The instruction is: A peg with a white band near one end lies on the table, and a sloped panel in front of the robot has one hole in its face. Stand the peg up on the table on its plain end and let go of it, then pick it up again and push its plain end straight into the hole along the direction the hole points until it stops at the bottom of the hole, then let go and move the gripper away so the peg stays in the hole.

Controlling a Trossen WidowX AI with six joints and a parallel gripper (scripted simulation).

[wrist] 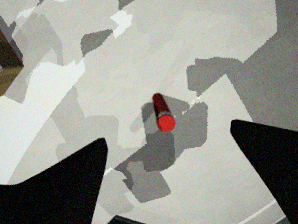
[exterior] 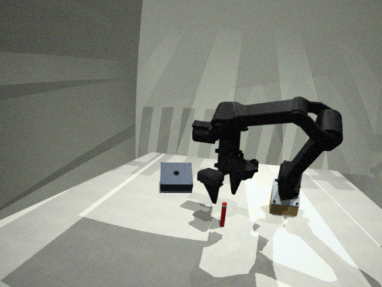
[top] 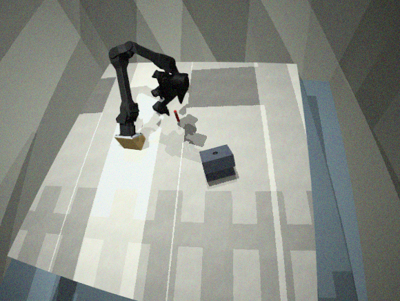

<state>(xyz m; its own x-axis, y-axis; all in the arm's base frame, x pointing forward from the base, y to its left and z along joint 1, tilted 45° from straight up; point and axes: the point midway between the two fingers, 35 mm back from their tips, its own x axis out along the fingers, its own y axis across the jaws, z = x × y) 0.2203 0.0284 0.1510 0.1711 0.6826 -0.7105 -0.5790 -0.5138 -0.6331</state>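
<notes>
The red peg [top: 176, 116] [exterior: 223, 214] [wrist: 162, 111] stands upright on the table, its white-banded end up and its plain end down. My gripper [top: 174, 108] [exterior: 224, 198] [wrist: 170, 135] is open and empty, pointing down above the peg. In the wrist view the peg shows between the two spread fingers, with its red top facing the camera. The blue-grey sloped panel [top: 224, 156] [exterior: 168, 178] has one dark hole [top: 215, 152] [exterior: 176, 173] in its upper face. The hole's inside is too dark to see.
The arm's base block [top: 130, 143] [exterior: 284, 209] [wrist: 7, 80] is brown and stands on the pale table [top: 241, 131] [exterior: 132, 204]. Patchy shadows lie around the peg. A small dark edge shows at the bottom of the wrist view.
</notes>
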